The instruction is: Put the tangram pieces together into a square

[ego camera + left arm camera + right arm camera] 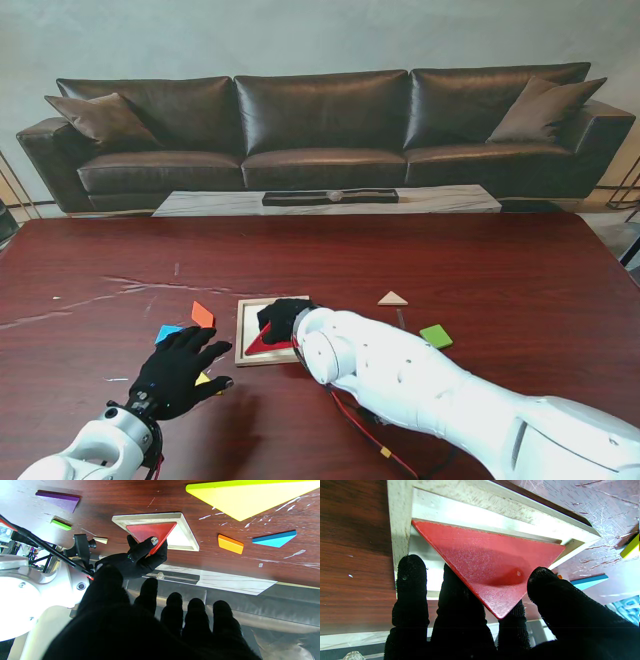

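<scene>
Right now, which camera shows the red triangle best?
The right wrist view: the red triangle fills it, pinched by the right robot hand over the wooden tray. The left wrist view shows it smaller and partly covered by that hand's fingers. The stand view shows only a sliver beside that hand.

Dark reddish wooden table (500,270) is glossy but scratched; pale square wooden tray (400,525) looks rough-grained, red triangle piece (490,562) matt and grainy, black knit-cloth glove fingers (411,580).

Stand overhead, wrists close, sharing wooden tray (243,353).
</scene>
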Controlling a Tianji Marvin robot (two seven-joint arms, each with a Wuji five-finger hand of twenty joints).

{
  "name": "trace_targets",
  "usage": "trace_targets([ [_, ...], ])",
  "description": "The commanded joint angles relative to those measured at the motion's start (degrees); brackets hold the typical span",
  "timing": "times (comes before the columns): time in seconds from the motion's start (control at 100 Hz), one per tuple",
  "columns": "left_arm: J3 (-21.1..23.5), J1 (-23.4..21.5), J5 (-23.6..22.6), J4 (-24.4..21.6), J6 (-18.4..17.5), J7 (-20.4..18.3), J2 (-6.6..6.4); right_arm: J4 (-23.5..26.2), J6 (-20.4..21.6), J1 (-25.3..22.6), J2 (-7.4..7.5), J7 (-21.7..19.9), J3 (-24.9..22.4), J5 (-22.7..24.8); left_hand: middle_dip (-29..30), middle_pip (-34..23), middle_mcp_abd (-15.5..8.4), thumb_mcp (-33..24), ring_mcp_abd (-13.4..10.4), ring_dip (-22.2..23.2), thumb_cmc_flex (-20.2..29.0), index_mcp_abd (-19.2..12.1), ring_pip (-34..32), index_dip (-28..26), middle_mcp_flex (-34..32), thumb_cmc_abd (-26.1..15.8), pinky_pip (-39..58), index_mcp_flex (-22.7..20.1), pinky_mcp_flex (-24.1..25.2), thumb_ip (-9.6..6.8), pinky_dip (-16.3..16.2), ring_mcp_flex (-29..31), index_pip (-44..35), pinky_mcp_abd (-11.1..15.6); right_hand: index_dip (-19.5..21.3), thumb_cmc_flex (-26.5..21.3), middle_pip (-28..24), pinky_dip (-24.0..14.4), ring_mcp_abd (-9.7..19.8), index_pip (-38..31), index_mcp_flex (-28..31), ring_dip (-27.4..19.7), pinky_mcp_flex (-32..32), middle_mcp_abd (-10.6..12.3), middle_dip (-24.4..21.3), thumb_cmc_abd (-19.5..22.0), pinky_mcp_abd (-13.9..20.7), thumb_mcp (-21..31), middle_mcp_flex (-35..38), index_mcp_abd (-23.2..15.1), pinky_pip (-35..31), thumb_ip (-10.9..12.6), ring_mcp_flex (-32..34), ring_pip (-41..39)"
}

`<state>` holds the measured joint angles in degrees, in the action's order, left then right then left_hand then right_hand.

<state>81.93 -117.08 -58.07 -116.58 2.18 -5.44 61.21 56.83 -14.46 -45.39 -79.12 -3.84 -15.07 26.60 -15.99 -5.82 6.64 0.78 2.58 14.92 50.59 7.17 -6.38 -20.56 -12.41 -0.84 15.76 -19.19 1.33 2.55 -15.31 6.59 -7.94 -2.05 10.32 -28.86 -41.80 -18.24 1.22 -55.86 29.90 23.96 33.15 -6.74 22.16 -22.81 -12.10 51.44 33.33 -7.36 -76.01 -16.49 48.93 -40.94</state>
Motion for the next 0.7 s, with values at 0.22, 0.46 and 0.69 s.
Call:
trace_targets([
  [0.22,-0.60,0.18,0.13,0.24,0.37,0.38,-0.07,-0.07,-1.44,-1.05,0.60,-0.79,0.36,0.43,0.03,1.08,-1.84,-0.10,-1.44,-0.51,0.12,-0.45,1.35,-0.04,0.68,-0.86,-1.21,0.87,0.05,-2.34,-0.72,-0.97,0.67,0.87,4.62,3.44,1.24,-5.03,-3.12,3.64,-3.29,-4.77,-9.30,0.15,-1.28,4.17,-3.00,-2.07,-5.79,1.63,1.68,5.54,-9.74,11.54],
  [0.46,-0.91,0.43,0.37,0.37,0.52,0.31,-0.08,-0.70,-1.59,-0.98,0.22,0.10,0.11,0.47,0.00,1.02,-1.79,-0.10,-1.34,-0.49,0.32,-0.46,1.27,-0.06,0.65,-0.93,-1.37,0.86,-0.02,-2.34,-0.86,-0.91,0.66,0.84,8.02,4.45,2.03,-6.44,-3.60,6.80,-6.76,-5.33,-16.74,-0.17,-1.71,5.61,-3.16,-2.81,-10.58,2.48,2.93,7.86,-16.24,13.62],
  [0.69,-0.93,0.38,0.40,0.30,0.74,0.30,-0.07,-1.55,-1.44,-1.07,-0.14,0.05,0.19,-0.11,0.00,1.00,-1.86,-0.08,-1.44,-0.50,0.49,-0.49,1.23,-0.06,0.64,-1.02,-1.47,0.87,-0.09,-2.33,-0.98,-0.93,0.65,0.86,8.39,4.35,2.05,-6.72,-3.97,7.77,-7.25,-5.56,-17.67,-0.24,-1.86,6.00,-3.21,-3.38,-10.95,2.96,3.21,8.00,-16.76,14.05],
])
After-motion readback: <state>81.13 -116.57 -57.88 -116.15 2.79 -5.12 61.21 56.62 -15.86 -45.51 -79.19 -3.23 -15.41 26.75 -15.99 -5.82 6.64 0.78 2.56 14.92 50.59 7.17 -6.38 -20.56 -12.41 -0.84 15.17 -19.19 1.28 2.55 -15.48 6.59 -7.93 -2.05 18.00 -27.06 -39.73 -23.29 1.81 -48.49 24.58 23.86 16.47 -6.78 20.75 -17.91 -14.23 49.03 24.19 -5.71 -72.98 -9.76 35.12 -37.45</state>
